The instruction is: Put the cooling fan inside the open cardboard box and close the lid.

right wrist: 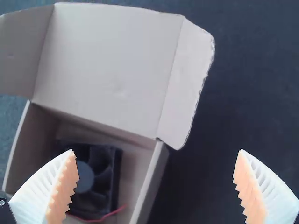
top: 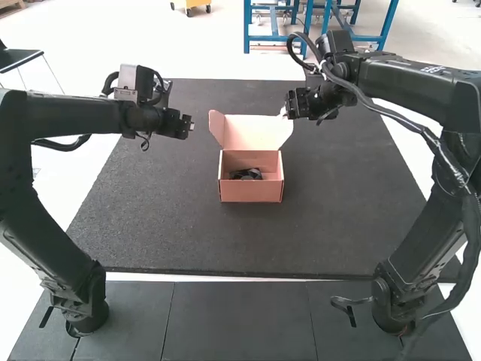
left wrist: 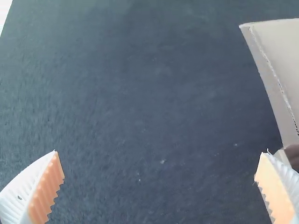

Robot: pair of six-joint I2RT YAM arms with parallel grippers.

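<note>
Cardboard box point(top: 251, 186) stands on the dark mat point(top: 135, 218) covering the table. Its lid point(top: 252, 131) is raised upright at the box's far edge, with the side flaps spread. Cooling fan point(right wrist: 93, 179) lies inside the box on its floor, with a thin red wire point(right wrist: 100, 218) beside it. Left pincer point(top: 189, 125) hangs above the mat to the left of the box, near the lid's left flap and clear of it. Its fingers are wide apart and hold nothing. Right pincer point(top: 289, 105) hangs above the box's far right corner, just beside the lid's right flap; contact cannot be confirmed. Its fingers are likewise wide apart and hold nothing.
</note>
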